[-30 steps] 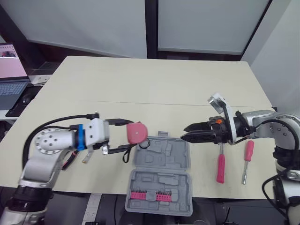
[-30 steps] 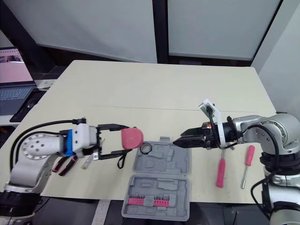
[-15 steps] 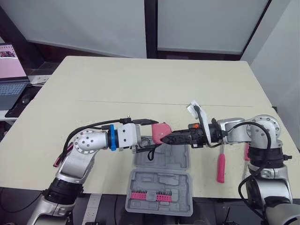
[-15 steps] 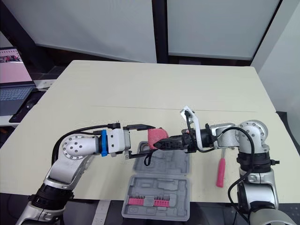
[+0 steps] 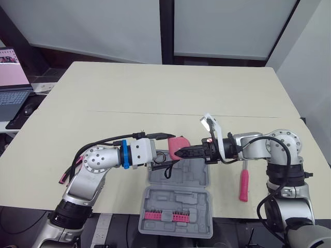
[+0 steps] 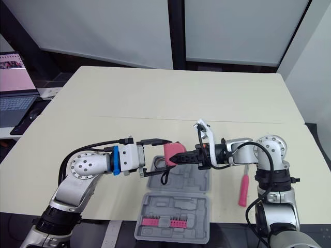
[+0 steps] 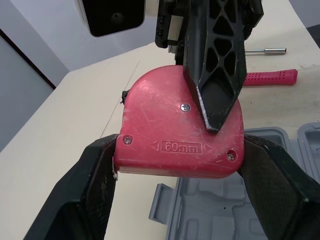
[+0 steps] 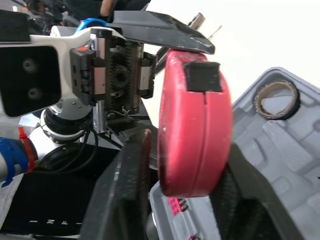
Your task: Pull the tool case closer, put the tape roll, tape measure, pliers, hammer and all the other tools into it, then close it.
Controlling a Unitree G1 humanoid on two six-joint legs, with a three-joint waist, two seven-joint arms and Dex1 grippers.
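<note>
- Red tape measure (image 7: 160,115) hangs in mid-air between both arms, just above the far half of the grey tool case (image 5: 191,173), which lies open at the middle of the tabletop's (image 5: 170,93) near edge.
- Left gripper (image 5: 168,150) pinches the tape measure by its narrow rims, one black finger on each side, so the flat printed face looks back along that arm.
- Right gripper (image 5: 181,153) meets it head-on from the opposite side. Its fingers are spread and straddle the two flat faces, one lying close over the printed face, with no firm squeeze apparent.
- The two grips cross at right angles, which suits a handover. On this evidence, the right fingers must press together on the flat faces before the left ones let go.
- Both arms are equally near the tool. The case sits directly below, so whichever arm ends up with it has only to lower it into a moulded pocket.
- Tape roll (image 8: 263,93) already lies in the far-left corner recess of the case.
- Red-handled hammer (image 5: 243,185) waits on the tabletop just beside the case, toward the right end of the near edge, handle pointing at that edge.
- Likely risk: released too early, the tape measure would fall onto the plastic tray and could bounce out.
</note>
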